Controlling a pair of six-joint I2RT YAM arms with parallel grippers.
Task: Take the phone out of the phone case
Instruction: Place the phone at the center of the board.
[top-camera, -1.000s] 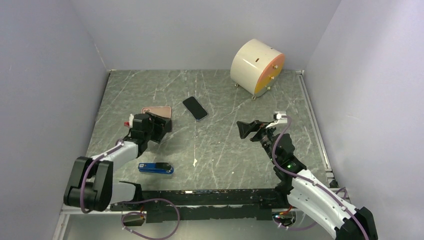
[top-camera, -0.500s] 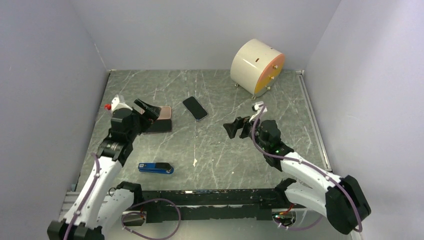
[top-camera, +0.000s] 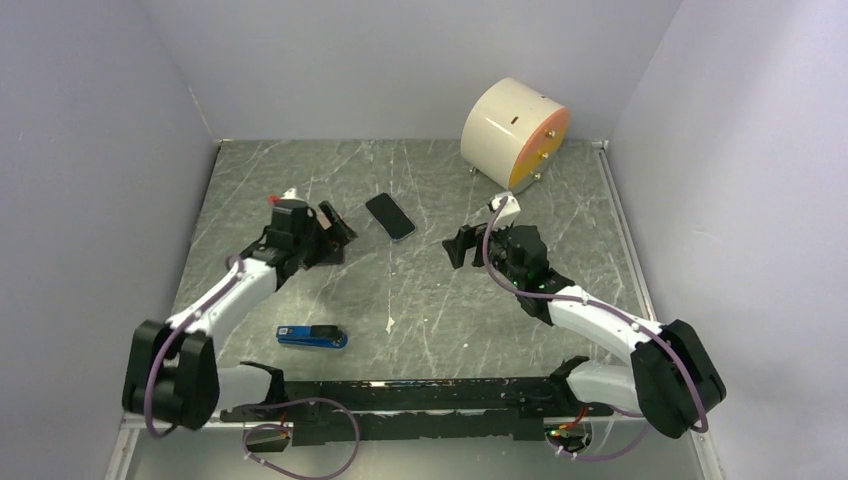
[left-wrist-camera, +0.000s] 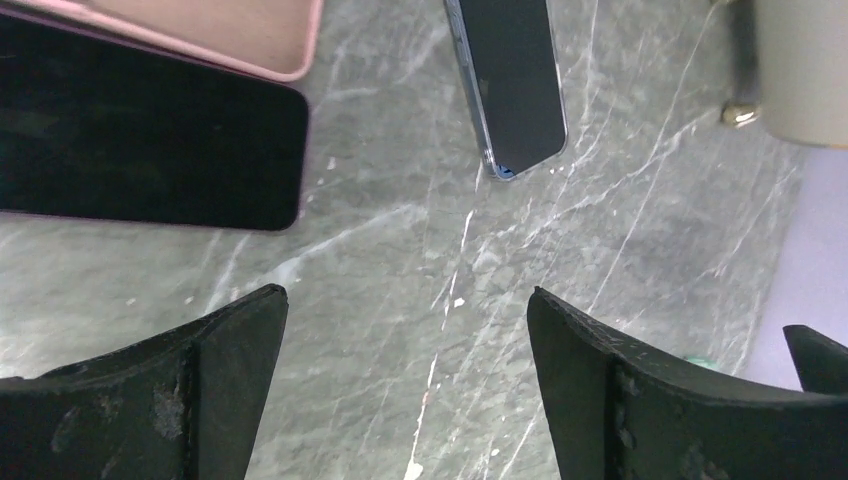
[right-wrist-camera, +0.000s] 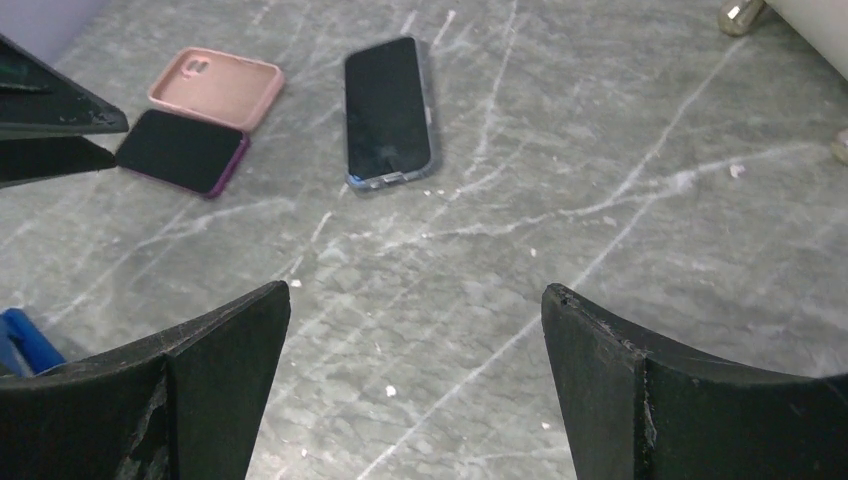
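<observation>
A dark phone with a bluish rim (top-camera: 389, 216) lies flat mid-table; it also shows in the left wrist view (left-wrist-camera: 510, 80) and the right wrist view (right-wrist-camera: 388, 110). A pink case (right-wrist-camera: 215, 88) lies beside a black phone with a purple edge (right-wrist-camera: 180, 150); both also show in the left wrist view, the case (left-wrist-camera: 200, 30) and the phone (left-wrist-camera: 140, 140). In the top view my left arm hides most of them. My left gripper (top-camera: 337, 226) (left-wrist-camera: 403, 295) is open and empty, just right of them. My right gripper (top-camera: 458, 247) (right-wrist-camera: 416, 290) is open and empty, right of the bluish phone.
A white drum with an orange face (top-camera: 515, 134) stands at the back right on small feet (left-wrist-camera: 742, 115). A blue flat object (top-camera: 312, 336) lies near the front left. A white speck (top-camera: 390, 324) lies on the marbled table. Grey walls enclose three sides.
My left gripper swung out to the left and back, and now sits by the pink case and black phone. My right gripper moved left and farther in, toward the bluish phone.
</observation>
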